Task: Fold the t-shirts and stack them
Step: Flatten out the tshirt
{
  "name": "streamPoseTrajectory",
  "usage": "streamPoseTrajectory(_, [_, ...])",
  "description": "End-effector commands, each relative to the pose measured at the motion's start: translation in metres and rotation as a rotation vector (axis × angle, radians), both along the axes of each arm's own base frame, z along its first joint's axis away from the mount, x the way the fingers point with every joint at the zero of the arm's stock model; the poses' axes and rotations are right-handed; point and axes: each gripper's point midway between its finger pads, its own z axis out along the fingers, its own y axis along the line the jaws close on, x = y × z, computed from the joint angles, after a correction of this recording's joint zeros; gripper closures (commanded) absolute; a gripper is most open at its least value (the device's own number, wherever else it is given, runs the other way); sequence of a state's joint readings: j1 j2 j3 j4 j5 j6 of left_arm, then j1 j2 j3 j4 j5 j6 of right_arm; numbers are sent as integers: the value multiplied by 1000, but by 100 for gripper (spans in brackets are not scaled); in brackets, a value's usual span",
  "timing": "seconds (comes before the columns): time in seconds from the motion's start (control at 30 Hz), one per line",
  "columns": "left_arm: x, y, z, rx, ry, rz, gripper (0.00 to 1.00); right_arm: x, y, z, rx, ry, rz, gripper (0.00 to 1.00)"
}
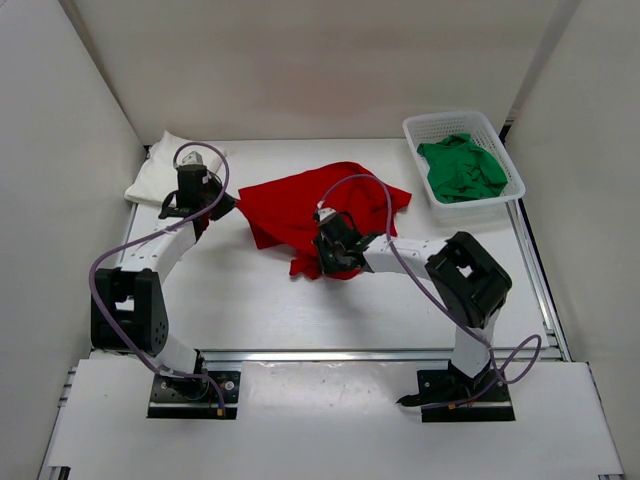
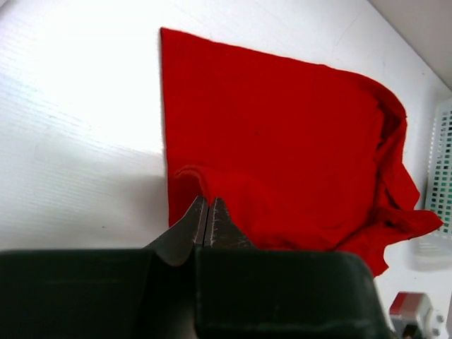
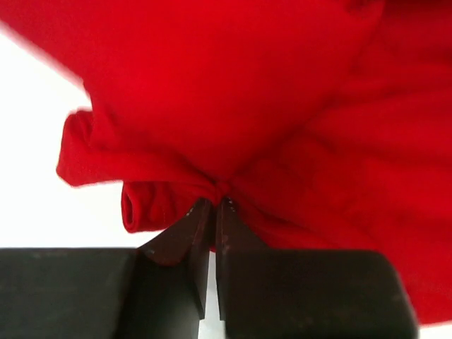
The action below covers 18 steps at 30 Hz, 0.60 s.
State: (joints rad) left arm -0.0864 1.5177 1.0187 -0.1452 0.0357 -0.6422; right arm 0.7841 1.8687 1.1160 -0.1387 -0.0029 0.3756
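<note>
Probably a lab: white-walled enclosure [image 1: 300,60], aluminium rails [image 1: 330,354].

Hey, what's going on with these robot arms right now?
Both arms are working the red t-shirt mid-table: the left gripper and the right gripper are each shut on its cloth. The white t-shirt lies at the far left, seemingly folded; the green t-shirt sits bunched in the basket.

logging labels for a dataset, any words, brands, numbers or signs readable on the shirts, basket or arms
No readable text in any view.
red t-shirt: plain, no print or tag showing.
green t-shirt and white t-shirt: plain.
basket: no label visible.
left gripper and right gripper: black housings, no marking legible.
</note>
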Motion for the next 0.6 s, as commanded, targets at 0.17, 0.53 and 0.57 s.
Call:
streamPoseTrajectory(0.17, [14, -10, 35, 17, -61, -43, 100, -105, -60, 85, 48, 89, 216, 89])
streamPoseTrajectory(0.53, [9, -4, 25, 29, -36, -31, 100, -88, -146, 38, 1, 123, -137, 32])
streamPoseTrajectory(0.57, [8, -4, 22, 33, -24, -31, 100, -78, -153, 37, 6, 116, -179, 33])
